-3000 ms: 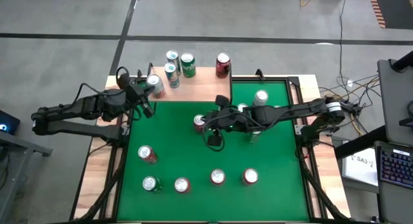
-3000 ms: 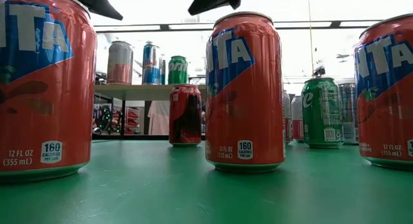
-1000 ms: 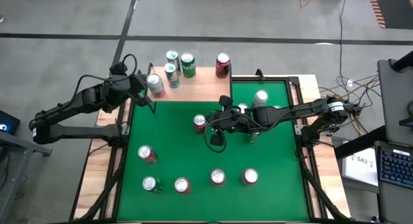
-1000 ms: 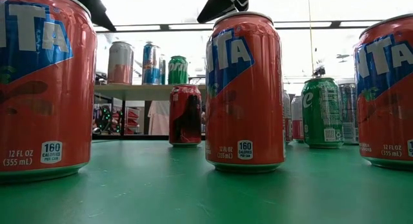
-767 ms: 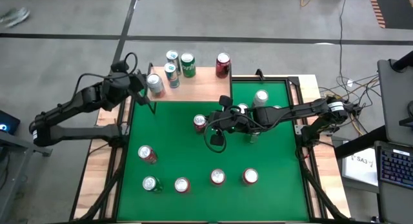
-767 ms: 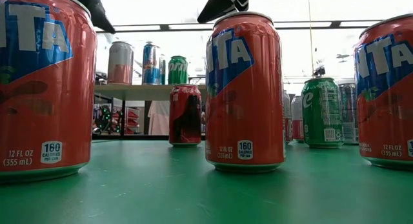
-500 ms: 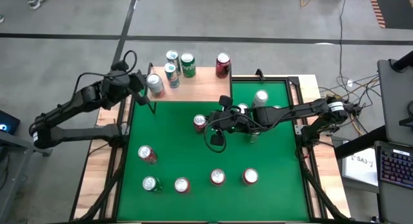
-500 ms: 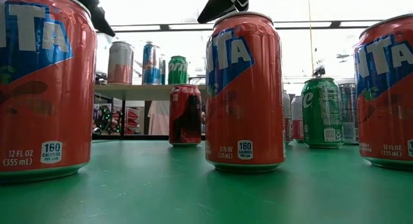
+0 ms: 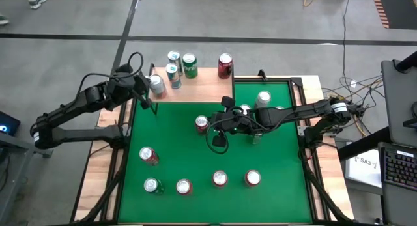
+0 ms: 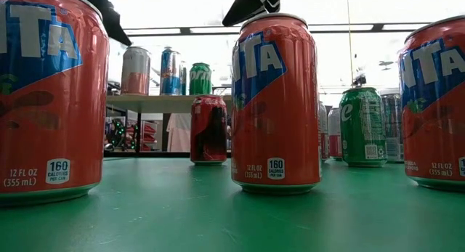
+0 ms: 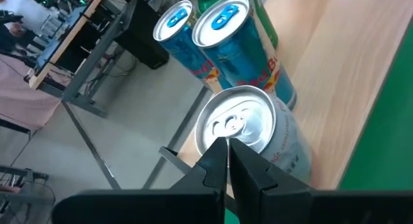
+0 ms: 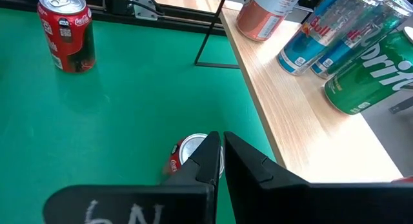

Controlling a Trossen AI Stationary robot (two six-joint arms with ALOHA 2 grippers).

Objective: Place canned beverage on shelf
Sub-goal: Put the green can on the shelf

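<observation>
My left gripper (image 9: 144,90) hangs closed and empty at the left end of the shelf (image 9: 202,88), just above the silver can (image 9: 156,84) that stands at the board's near left corner; in the left wrist view its fingers (image 11: 222,161) are pressed together over the can's lid. Two blue cans (image 9: 173,70), a green can (image 9: 189,64) and a dark red can (image 9: 225,65) stand farther back on the same board. My right gripper (image 9: 220,122), also closed and holding nothing, hovers over the middle of the green surface (image 9: 195,157), beside a red cola can (image 9: 202,124) that looks like the next candidate for the shelf. I judge such a can stiff in the wall but easily dented, smooth and slippery under the pads, moderately heavy if full, and best taken around the middle of its body with the jaws opened wide first, never by the lid. More cans wait along the near edge of the surface, among them three red Fanta cans that fill much of the low view. That view hides most of the surface behind those cans and shows only dark scraps of the arms at its top. Whether any can is full or empty I cannot tell.
</observation>
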